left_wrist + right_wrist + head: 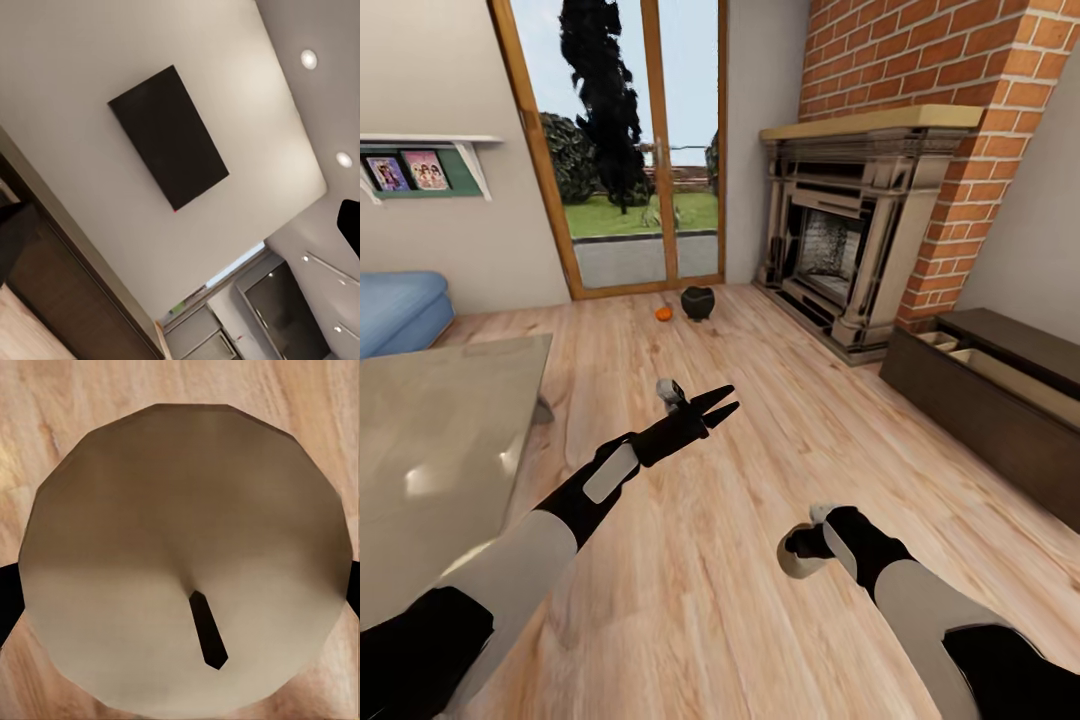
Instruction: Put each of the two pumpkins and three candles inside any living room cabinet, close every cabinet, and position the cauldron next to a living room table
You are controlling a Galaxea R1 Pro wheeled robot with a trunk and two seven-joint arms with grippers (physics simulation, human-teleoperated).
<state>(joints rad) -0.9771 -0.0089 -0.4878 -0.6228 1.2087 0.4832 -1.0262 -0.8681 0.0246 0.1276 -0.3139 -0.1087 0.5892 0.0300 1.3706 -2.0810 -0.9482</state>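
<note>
Left jaws [718, 402]: spread apart, nothing between them, held above the wood floor [760, 470].
Right jaws [800, 548]: clenched on a candle [187, 562], the wick facing the wrist camera.
Pumpkin [664, 313]: on the floor well beyond the left jaws, just beside the cauldron [698, 302].
Cabinet [1000, 400]: off to the right of the right jaws, top compartments open.
Table [430, 440]: left of the left arm.

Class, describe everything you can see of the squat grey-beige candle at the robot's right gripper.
The squat grey-beige candle is a short faceted cylinder, waxy and matte, with a small dark wick leaning from the middle of its flat top. The right wrist view looks straight down on it, dark fingers showing at both its sides, wooden floor beneath. In the head view it sits in the right gripper, low over the floor.
</note>
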